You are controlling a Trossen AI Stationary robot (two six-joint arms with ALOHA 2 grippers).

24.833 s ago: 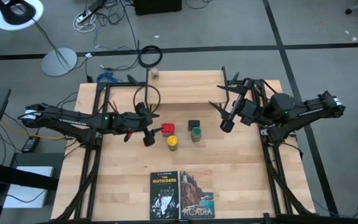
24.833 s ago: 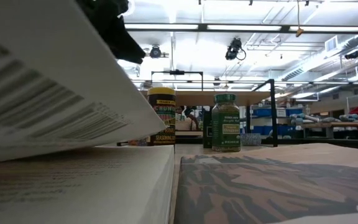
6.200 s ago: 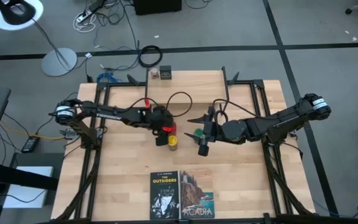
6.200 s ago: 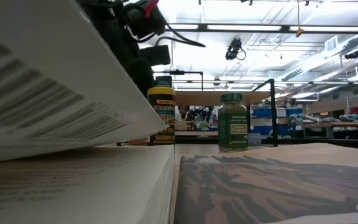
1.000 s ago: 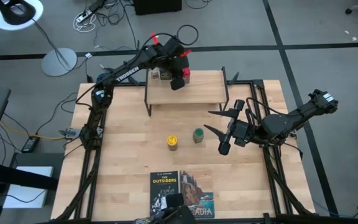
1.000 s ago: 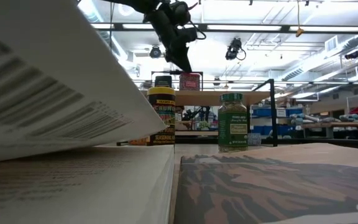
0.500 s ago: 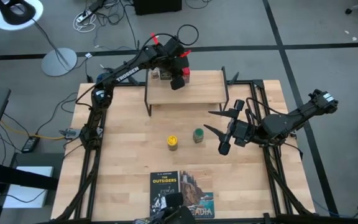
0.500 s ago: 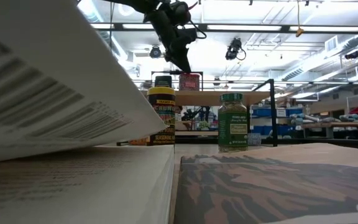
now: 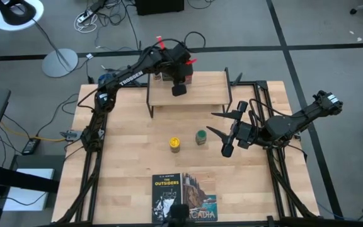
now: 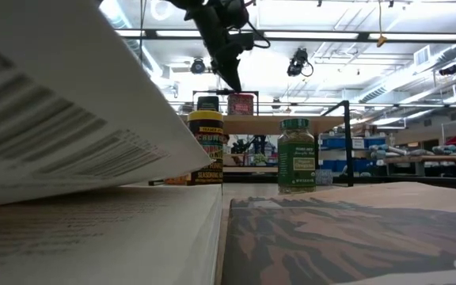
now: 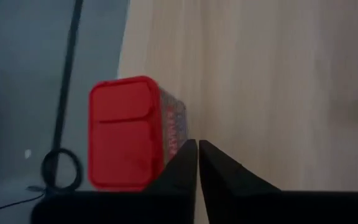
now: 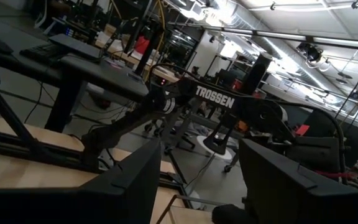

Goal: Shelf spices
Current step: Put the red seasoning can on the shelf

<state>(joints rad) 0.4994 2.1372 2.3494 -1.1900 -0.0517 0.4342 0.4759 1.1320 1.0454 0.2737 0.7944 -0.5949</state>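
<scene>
On the shelf (image 9: 203, 94) at the table's far edge the red square tin (image 11: 126, 134) stands upright on the top board, with the dark grey tin (image 10: 207, 103) to its left. My left gripper (image 11: 197, 148) is shut just above and beside the red tin (image 10: 241, 104), and I see no contact. The yellow-lidded jar (image 9: 175, 144) and green-lidded jar (image 9: 200, 136) stand on the tabletop near its middle. My right gripper (image 9: 214, 124) hangs open to the right of the green-lidded jar, holding nothing.
Two paperback books (image 9: 167, 195) (image 9: 200, 197) lie side by side at the table's near edge and fill the low view's foreground. Black frame rails (image 9: 99, 126) run along the table's left and right sides. Bare wood lies between the jars and the shelf.
My left gripper has moved from the middle of the tabletop toward the table's far edge, and is now over the shelf. The red tin has moved from the tabletop up onto the board.
</scene>
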